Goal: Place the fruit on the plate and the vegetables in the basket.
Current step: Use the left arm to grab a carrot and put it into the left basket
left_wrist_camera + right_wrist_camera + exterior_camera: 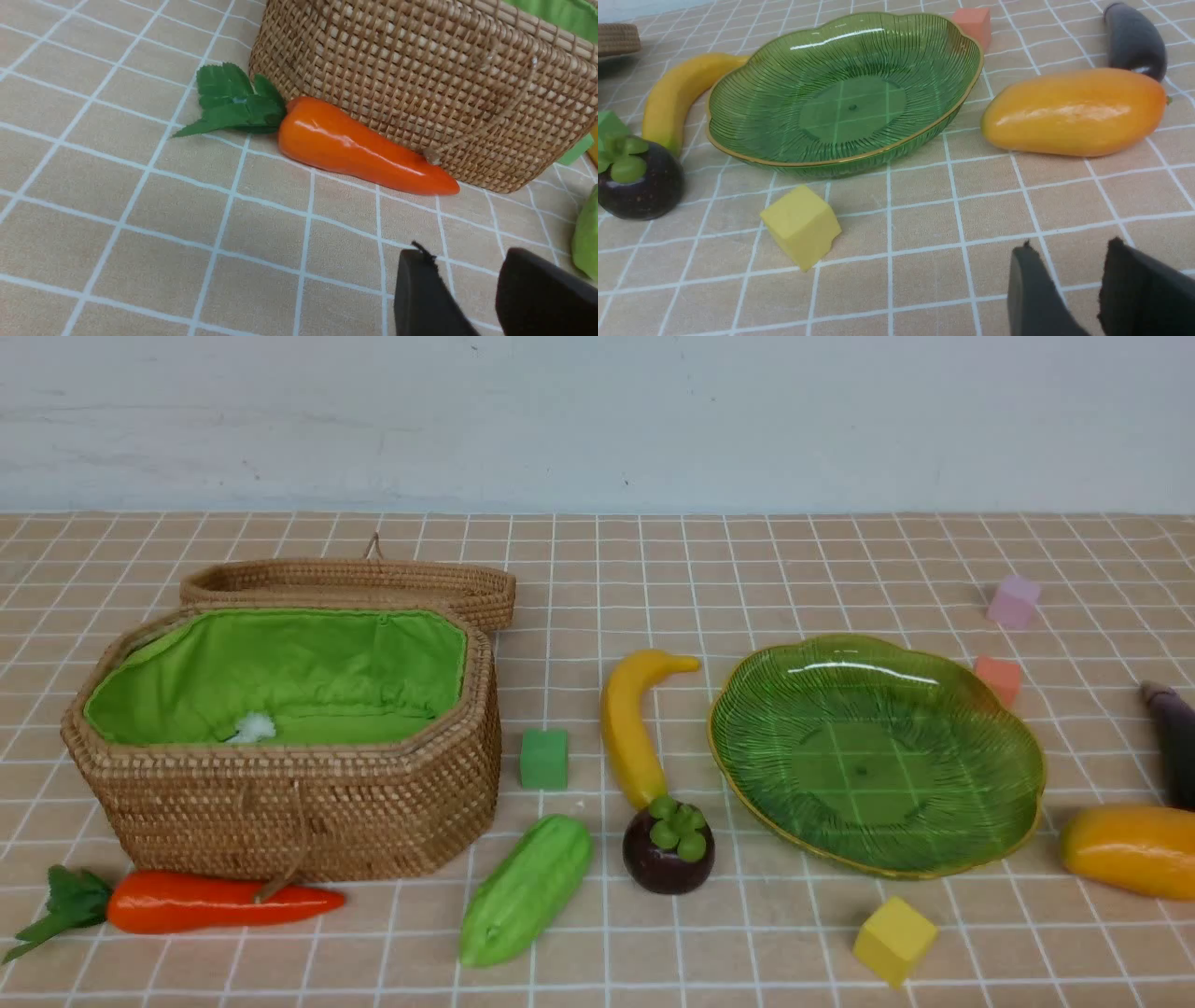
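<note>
Left fingers (420,289) hang narrowly parted over the table (140,210) with nothing between them, and my right fingers (1031,289) show the same small gap, holding nothing. On my left the carrot (215,902) lies along the front wall of the open basket (299,812), with the gourd (527,889) near its right corner. The banana (627,728) and mangosteen (667,854) sit just left of the plate (878,756), and the mango (1130,849) and eggplant (1178,747) lie to its right, all on the table.
</note>
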